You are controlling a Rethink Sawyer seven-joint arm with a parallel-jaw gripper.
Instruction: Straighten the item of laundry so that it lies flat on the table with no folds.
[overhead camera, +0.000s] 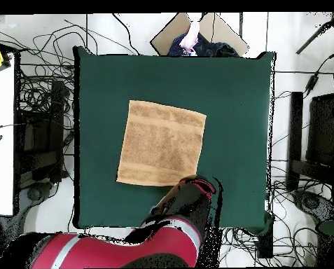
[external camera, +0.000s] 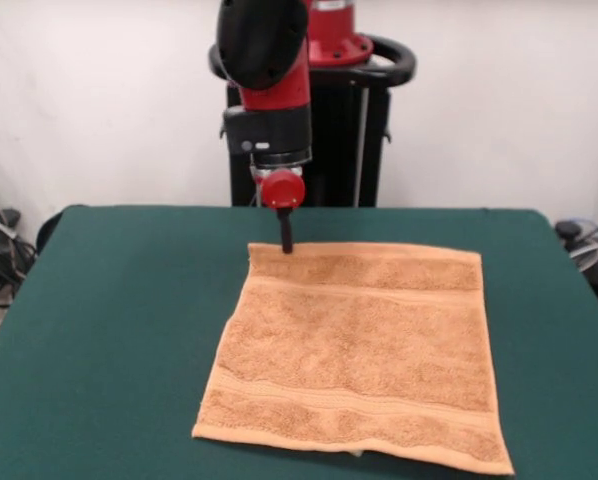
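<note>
The orange-tan towel [external camera: 361, 350] lies spread flat on the dark green table [external camera: 109, 330], with border bands near its far and near edges. In the overhead view the towel [overhead camera: 162, 143] sits left of the table's [overhead camera: 232, 105] middle. My gripper [external camera: 287, 242] hangs from the red and black arm and its dark tip touches or hovers just over the towel's far left corner. The tip looks like one narrow dark piece. In the overhead view the arm [overhead camera: 187, 203] hides the gripper and the towel's corner nearest the robot.
The robot's black pedestal [external camera: 339, 150] stands behind the table's far edge. Pieces of cloth [overhead camera: 192, 36] and a cardboard piece show beyond the table's far side in the overhead view. Cables and equipment lie on the floor on both sides.
</note>
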